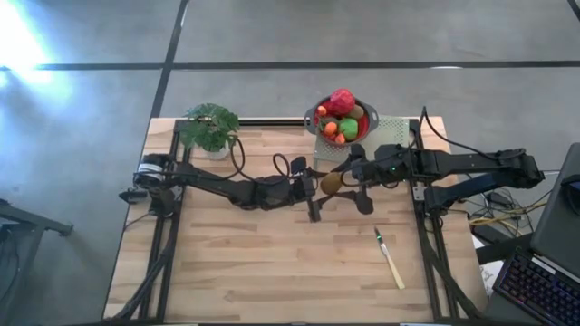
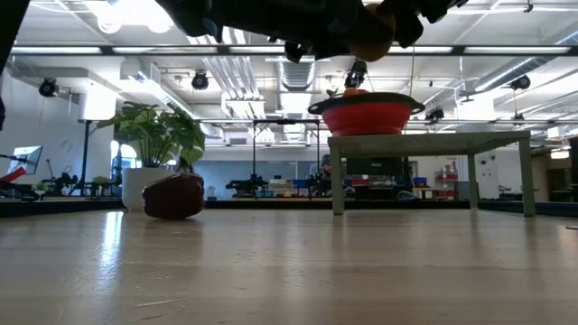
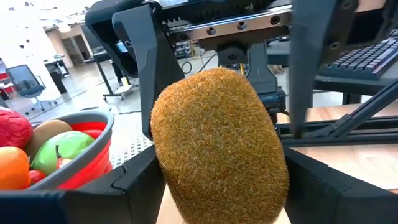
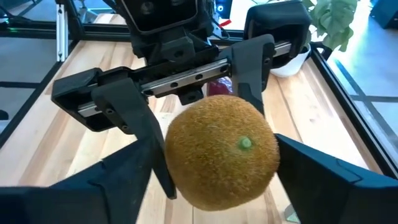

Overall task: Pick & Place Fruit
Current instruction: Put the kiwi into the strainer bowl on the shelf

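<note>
A fuzzy brown kiwi [image 1: 332,182] hangs in mid-air over the table's middle, between both grippers. My left gripper [image 3: 221,183] comes from the table's left and is shut on it. My right gripper [image 4: 221,183] comes from the right. Its open fingers stand on either side of the same kiwi [image 4: 221,152], and I cannot tell whether they touch it. A red bowl [image 1: 319,112] on a white perforated stand [image 1: 391,136] holds several fruits, among them a magenta-red one [image 1: 342,100], a green one [image 1: 348,128] and an orange one [image 1: 330,129]. A dark red fruit [image 2: 173,196] lies on the table. My left gripper pinches the kiwi between its two fingers, one finger [image 3: 134,180] on the kiwi's one side [image 3: 166,165] and the other on the opposite side [image 3: 281,168]. The fingers come level from the table's left. The kiwi is lifted clear of the table.
A potted plant [image 1: 208,127] stands at the far left corner. A pale-handled knife [image 1: 391,259] lies on the near right part of the table. The stand raises the bowl [image 2: 366,116] above the tabletop. Bare wood lies along the near side. A keyboard sits off the table's right edge.
</note>
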`<state>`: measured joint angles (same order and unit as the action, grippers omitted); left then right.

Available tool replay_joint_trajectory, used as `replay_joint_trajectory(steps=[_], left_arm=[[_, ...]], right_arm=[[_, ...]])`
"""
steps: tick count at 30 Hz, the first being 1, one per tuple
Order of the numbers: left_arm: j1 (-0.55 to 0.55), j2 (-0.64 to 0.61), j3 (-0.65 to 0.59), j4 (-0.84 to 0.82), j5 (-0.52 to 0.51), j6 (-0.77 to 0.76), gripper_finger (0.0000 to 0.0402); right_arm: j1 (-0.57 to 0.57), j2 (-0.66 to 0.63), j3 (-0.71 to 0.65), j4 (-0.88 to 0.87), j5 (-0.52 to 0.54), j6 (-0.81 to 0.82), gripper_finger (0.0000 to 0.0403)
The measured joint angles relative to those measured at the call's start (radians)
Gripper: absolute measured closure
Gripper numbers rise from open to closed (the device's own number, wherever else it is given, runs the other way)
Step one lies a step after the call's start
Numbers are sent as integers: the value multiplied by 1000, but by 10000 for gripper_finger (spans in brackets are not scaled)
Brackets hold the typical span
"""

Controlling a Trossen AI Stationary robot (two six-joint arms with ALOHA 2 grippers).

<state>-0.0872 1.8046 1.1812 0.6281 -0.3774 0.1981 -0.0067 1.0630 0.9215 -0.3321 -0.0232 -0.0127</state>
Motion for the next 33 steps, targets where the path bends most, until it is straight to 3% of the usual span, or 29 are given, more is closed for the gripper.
replay_joint_trajectory(steps=[10, 20, 30, 33], left_arm=[[-1, 0, 0, 3, 1, -12, 135], [0, 0, -1, 3, 11, -27, 127], [-1, -3, 1, -24, 10, -20, 17], [-1, -10, 1, -46, 10, -15, 7]], right_arm=[[-1, 0, 0, 0, 1, -10, 187], [-1, 0, 0, -4, -1, -6, 172], [0, 0, 0, -14, -8, -2, 186], [0, -2, 0, -27, -7, 7, 186]])
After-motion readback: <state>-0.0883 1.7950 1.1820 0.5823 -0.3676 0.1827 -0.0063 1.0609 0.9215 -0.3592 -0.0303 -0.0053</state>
